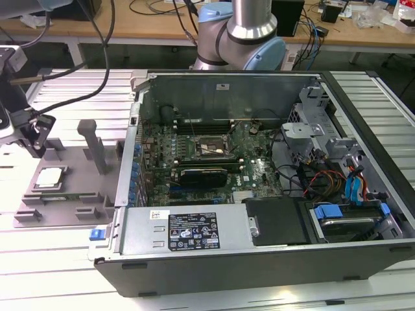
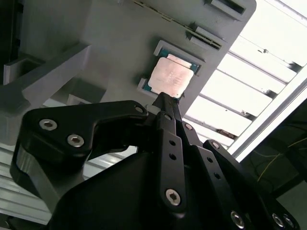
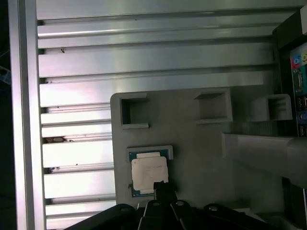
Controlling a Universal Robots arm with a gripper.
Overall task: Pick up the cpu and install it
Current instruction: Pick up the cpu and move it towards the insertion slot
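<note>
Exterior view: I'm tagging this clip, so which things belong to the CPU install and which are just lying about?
Job: cpu in its grey fixture tray; end effector near it; motherboard socket in the open computer case.
Lying about: power supply, blue-tabbed drive bay, cables on the back bench.

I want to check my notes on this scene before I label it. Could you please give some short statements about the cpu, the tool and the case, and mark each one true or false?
1. The computer case lies open, with its motherboard showing. True.
2. The cpu lies flat in a recess of the grey fixture tray. True.
3. The cpu is seated on the motherboard. False: it is on the tray, outside the computer case.
4. The tool holds the cpu up in the air. False: the cpu rests on the tray, with the tool's tip near its edge.
5. The tray stands at the exterior view's right of the case. False: it stands at its left.
</note>
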